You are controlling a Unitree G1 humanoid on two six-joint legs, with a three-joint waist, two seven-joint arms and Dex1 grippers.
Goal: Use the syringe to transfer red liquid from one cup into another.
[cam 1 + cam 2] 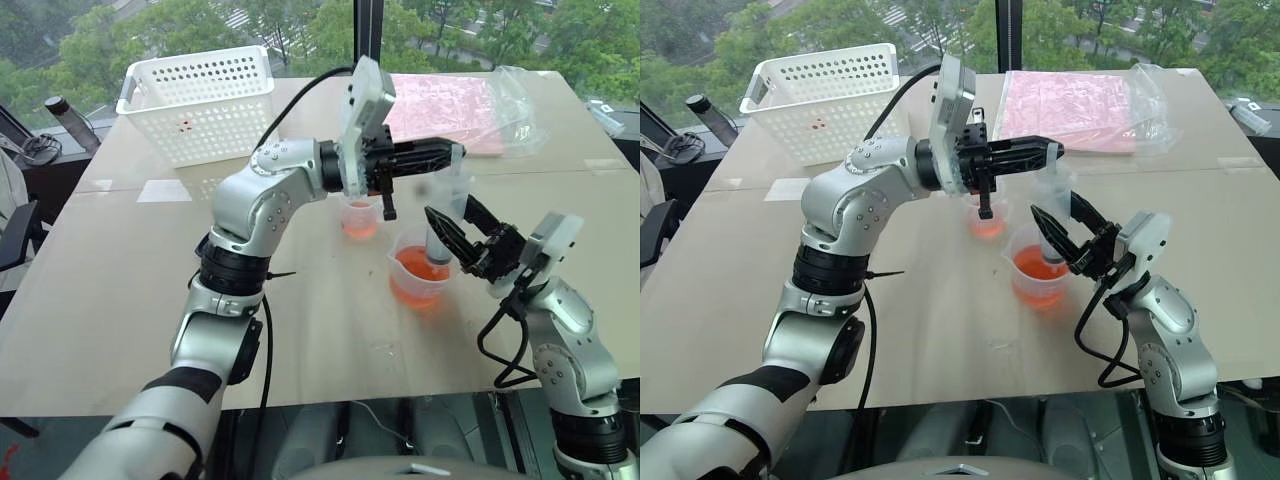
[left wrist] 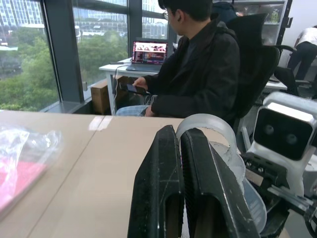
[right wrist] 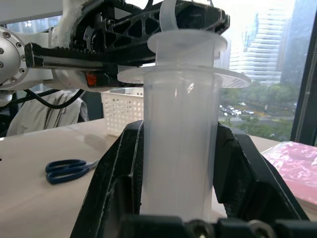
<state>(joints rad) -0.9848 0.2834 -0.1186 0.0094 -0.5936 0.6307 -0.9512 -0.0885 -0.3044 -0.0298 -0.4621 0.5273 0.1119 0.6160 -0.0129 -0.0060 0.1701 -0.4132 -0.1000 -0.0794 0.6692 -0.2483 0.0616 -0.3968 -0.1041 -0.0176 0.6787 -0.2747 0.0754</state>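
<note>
The syringe stands upright with its tip down in the larger clear spouted beaker, which holds the red liquid. My right gripper is shut on the syringe's barrel from the right side. My left gripper reaches across from the left, level, above the barrel. It is shut on the ring at the top of the syringe's plunger. The small clear cup, also holding a little red liquid, stands just left of and behind the beaker, under my left wrist.
A white perforated basket stands at the table's far left. A pink sheet in a clear bag lies at the far right. Blue scissors lie on the table. A person sits at a desk beyond the table.
</note>
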